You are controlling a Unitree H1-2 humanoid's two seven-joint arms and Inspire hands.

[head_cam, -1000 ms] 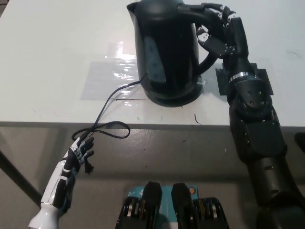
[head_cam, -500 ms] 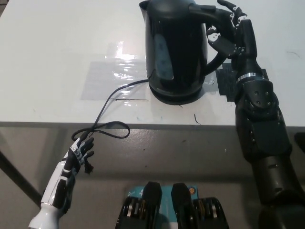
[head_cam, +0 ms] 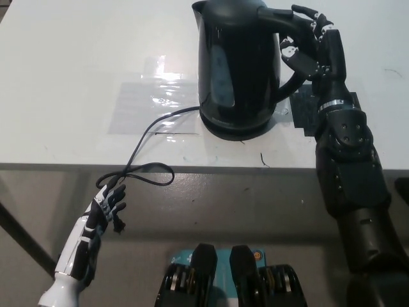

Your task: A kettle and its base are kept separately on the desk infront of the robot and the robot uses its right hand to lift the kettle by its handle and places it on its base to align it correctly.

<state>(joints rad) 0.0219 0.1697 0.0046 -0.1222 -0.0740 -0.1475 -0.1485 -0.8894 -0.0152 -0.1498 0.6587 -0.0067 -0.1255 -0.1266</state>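
While our right hand (head_cam: 311,43) sits at the kettle's handle (head_cam: 289,48), its fingers (head_cam: 305,14) curl over the top of the handle and the thumb side shows through the loop, so the hand looks closed around the handle, though the hold appears loose. The kettle (head_cam: 239,67) stands upright just to the left of those fingers, black and glossy, with its spout pointing away from them. Under the kettle we see the base (head_cam: 238,130), a dark disc whose rim shows below the body; the kettle rests on it and the two edges line up closely, though we cannot tell whether it is fully seated. A black cord (head_cam: 148,137) runs from the base away from our right fingers, across the white desk (head_cam: 70,83) and over its near edge, where it loops. Beneath our right wrist lies a dark patch (head_cam: 305,112) on the desk. Our left hand (head_cam: 105,210) hangs well below the desk edge, just under the cord loop, fingers slightly apart and holding nothing.
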